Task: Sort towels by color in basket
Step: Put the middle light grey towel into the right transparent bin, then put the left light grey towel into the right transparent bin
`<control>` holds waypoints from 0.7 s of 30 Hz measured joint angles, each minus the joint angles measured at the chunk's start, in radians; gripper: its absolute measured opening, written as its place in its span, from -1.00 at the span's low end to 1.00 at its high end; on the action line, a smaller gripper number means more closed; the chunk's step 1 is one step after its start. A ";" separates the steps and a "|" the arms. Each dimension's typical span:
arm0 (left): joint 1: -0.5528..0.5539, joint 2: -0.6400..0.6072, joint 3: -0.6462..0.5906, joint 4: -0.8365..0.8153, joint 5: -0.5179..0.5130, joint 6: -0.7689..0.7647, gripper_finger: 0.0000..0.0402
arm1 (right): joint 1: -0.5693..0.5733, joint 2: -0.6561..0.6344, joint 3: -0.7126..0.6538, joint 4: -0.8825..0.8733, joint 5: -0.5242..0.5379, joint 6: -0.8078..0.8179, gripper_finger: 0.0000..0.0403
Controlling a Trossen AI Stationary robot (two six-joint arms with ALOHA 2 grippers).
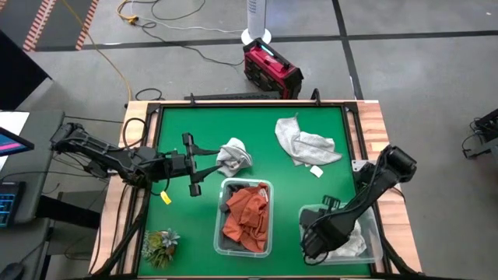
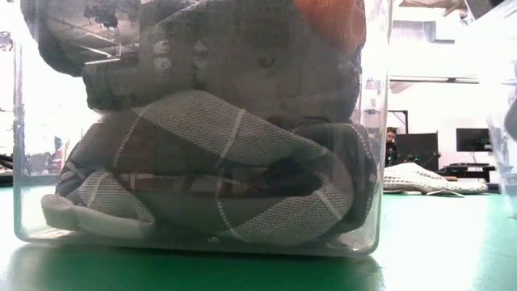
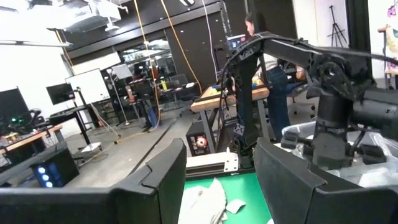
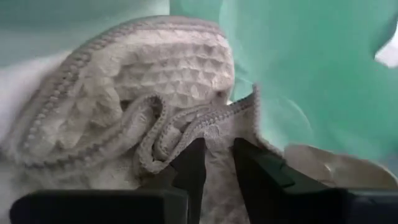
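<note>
My right gripper (image 1: pixel 317 243) points down into the clear bin (image 1: pixel 372 250) at the near right and is shut on a cream waffle towel (image 4: pixel 155 81), which also shows as the cream towel (image 1: pixel 354 241) in the high view. The middle clear bin (image 1: pixel 219 233) holds a rust-orange towel (image 1: pixel 247 218) over dark grey and checked grey towels (image 2: pixel 218 162). A grey-and-white towel (image 1: pixel 233 155) lies bunched on the green table just past my left gripper (image 1: pixel 208 165), which hovers open with nothing between its fingers. A light grey towel (image 1: pixel 305 144) lies spread at the far right. My right gripper pinches a bunched fold along the cream towel's hemmed edge (image 4: pixel 214 134) between its two fingers (image 4: pixel 193 162), coming from above and pointing down. The rest of the towel lies crumpled below and beside the fingers, inside the bin. Whether it rests on the bin's floor I cannot tell.
A small green plant tuft (image 1: pixel 159 247) sits at the near left corner, and a yellow scrap (image 1: pixel 166 198) lies near my left arm. A red box (image 1: pixel 272 70) stands on the floor beyond the far edge. People stand in the room behind the table.
</note>
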 joint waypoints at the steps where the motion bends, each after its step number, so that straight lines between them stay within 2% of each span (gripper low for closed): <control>1: 0.000 0.000 0.000 0.000 0.000 -0.003 -0.11 | -0.005 -0.013 0.024 -0.025 -0.003 0.004 -0.39; 7: 0.000 0.000 0.000 0.000 0.000 -0.007 -0.11 | -0.021 -0.097 0.151 -0.137 0.010 0.060 -0.39; 11: 0.000 0.000 0.000 0.001 0.000 -0.006 -0.11 | -0.039 -0.161 0.180 -0.156 0.124 0.054 -0.39; 14: 0.000 -0.014 0.000 -0.005 0.000 -0.002 -0.11 | -0.066 -0.185 0.180 -0.131 0.332 -0.019 -0.39; 16: -0.001 -0.039 0.000 -0.023 0.000 0.000 -0.11 | -0.103 -0.200 0.180 -0.110 0.435 -0.102 -0.40; 18: -0.001 -0.070 0.000 -0.069 0.000 -0.005 -0.11 | -0.158 -0.216 0.180 -0.074 0.486 -0.205 -0.43; 21: -0.001 -0.110 0.000 -0.148 0.000 -0.020 -0.11 | -0.262 -0.220 0.180 0.000 0.499 -0.366 -0.46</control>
